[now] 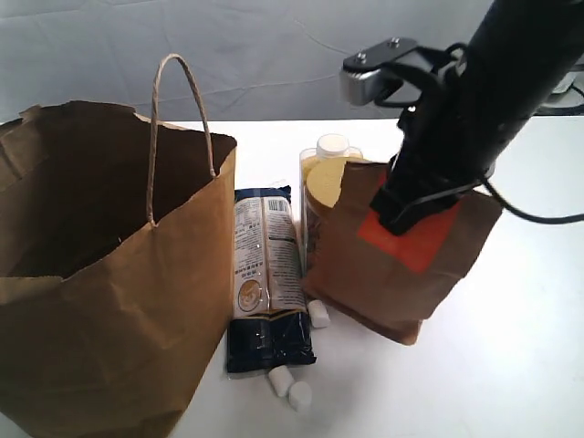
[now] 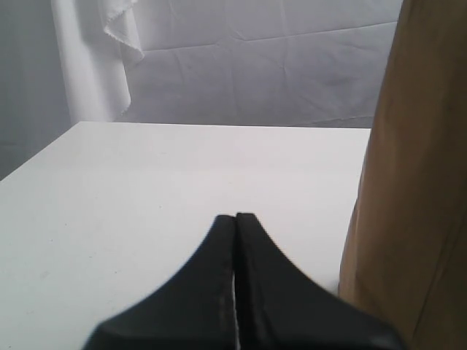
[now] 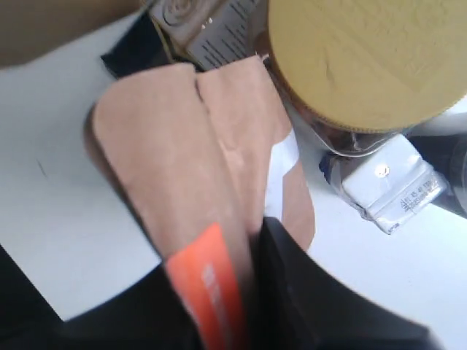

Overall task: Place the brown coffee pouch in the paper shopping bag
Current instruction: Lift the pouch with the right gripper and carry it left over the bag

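Item nearest the camera: the large brown kraft paper shopping bag [image 1: 109, 301] with twisted cord handles. It stands upright on the white surface [image 1: 511, 347] with its mouth open. The left wrist view shows a wall of the same bag [image 2: 416, 182].

Just beside the bag lies a dark blue and white plastic packet [image 1: 265, 283], flat on the surface. Three small white pieces [image 1: 290, 388] lie at the packet's end and side.

Beyond the packet from the bag stands a clear jar with a yellow lid [image 1: 324, 178]. A white-capped bottle [image 1: 333, 144] stands behind the jar.

The brown kraft paper coffee pouch with the orange-red label [image 1: 401, 274] is farthest from the bag, tilted, held in front of the jar. It is outside the bag. Whether its lower corner touches the surface cannot be told.

Right end effector [image 1: 415, 205]: pinching the pouch [image 3: 168, 160] at its upper edge, one black finger on each face.

Left end effector [image 2: 235, 219]: fingers pressed together, holding nothing, just beside the bag's wall.
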`<action>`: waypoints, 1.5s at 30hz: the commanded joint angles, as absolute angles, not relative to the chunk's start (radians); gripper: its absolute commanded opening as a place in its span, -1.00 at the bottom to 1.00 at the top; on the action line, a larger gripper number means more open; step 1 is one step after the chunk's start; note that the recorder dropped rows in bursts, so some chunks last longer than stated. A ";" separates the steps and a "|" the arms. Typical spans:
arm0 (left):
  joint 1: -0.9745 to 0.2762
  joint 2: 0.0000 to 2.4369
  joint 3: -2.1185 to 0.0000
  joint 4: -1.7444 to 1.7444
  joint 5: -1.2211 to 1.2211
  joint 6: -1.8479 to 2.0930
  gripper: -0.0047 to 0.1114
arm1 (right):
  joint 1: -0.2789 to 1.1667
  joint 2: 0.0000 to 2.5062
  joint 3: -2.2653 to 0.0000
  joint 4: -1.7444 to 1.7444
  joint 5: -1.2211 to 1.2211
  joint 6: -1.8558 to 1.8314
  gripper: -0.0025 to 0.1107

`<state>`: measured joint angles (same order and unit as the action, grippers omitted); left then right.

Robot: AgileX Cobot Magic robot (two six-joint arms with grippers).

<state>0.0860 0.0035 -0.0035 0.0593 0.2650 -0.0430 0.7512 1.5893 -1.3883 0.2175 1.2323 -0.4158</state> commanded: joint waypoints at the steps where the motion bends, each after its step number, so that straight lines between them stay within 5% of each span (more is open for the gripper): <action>1: 0.089 0.000 0.000 0.064 0.260 -0.046 -0.92 | 0.748 1.457 -1.393 0.207 1.221 -0.382 -0.96; 10: 0.089 0.000 0.000 0.064 0.260 -0.046 -0.92 | 0.748 1.200 -1.393 0.298 1.040 -0.355 -0.96; 19: 0.089 0.000 0.000 0.064 0.260 -0.046 -0.92 | 0.748 1.099 -1.393 0.840 0.790 -0.640 -0.96; 32: 0.089 0.000 0.000 0.064 0.260 -0.046 -0.92 | 0.748 1.336 -1.393 1.426 0.730 -1.080 -0.96; 41: 0.089 0.000 0.000 0.064 0.260 -0.046 -0.92 | 0.783 1.551 -1.581 1.410 0.805 -1.066 -0.96; 45: 0.089 0.000 0.000 0.064 0.260 -0.046 -0.92 | 0.862 1.621 -1.671 1.108 0.842 -0.837 -0.96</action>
<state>0.0860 0.0035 -0.0035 0.0593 0.2650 -0.0430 0.8210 1.6000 -1.6232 1.2548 0.8085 -0.9775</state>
